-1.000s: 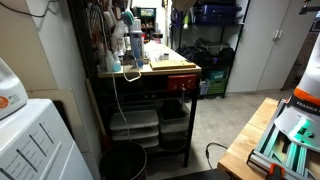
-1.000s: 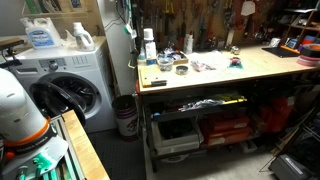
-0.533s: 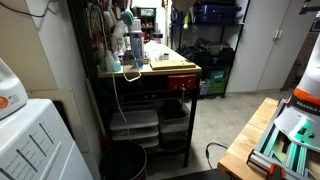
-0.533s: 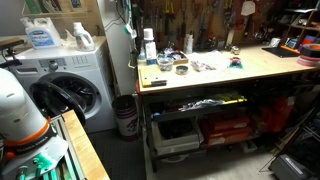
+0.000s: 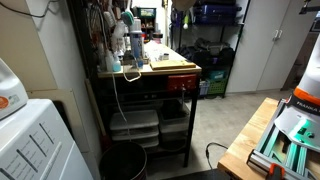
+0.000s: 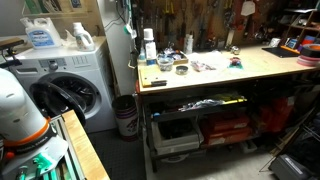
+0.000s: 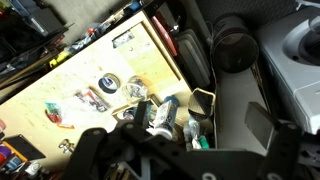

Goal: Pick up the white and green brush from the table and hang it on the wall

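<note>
The white and green brush shows in the wrist view at the end of the wooden workbench, beside a white bottle. It is far below my gripper. The dark fingers stand wide apart at the bottom of that view, open and empty. In both exterior views a white and green thing stands at the wall end of the bench; I cannot tell whether it hangs. My gripper cannot be made out in either exterior view.
The workbench carries bottles, tins and small items. A washing machine stands beside it, with its drum in the wrist view. A black bucket sits between them. Tools hang on the wall behind.
</note>
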Available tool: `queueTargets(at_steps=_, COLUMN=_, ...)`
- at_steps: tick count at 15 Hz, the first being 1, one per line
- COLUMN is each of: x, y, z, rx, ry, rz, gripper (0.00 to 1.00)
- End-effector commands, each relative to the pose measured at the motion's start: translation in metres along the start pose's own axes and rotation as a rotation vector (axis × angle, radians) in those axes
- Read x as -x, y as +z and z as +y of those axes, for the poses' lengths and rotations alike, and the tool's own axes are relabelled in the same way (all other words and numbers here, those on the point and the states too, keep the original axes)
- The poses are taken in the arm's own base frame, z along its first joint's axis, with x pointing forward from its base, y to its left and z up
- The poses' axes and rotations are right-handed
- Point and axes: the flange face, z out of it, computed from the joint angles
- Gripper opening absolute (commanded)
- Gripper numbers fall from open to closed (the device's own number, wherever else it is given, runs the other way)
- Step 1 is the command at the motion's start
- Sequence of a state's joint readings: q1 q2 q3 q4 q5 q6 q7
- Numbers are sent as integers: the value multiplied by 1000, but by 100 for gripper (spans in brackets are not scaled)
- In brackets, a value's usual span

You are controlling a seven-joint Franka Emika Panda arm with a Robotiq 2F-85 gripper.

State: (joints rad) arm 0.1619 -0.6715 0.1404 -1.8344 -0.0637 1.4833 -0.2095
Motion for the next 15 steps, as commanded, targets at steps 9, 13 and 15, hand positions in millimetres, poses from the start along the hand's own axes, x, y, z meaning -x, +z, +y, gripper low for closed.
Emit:
queueTargets(at_steps=9, x=1, y=-5, z=2, rx=24, ry=17, rz=13, gripper=100)
queueTargets(at_steps=13, x=1, y=-5, z=3, rx=25, ry=18, rz=13, gripper=100)
queueTargets(at_steps=15, x=1, y=-5, z=3, rx=25, ry=18, rz=13, gripper=100)
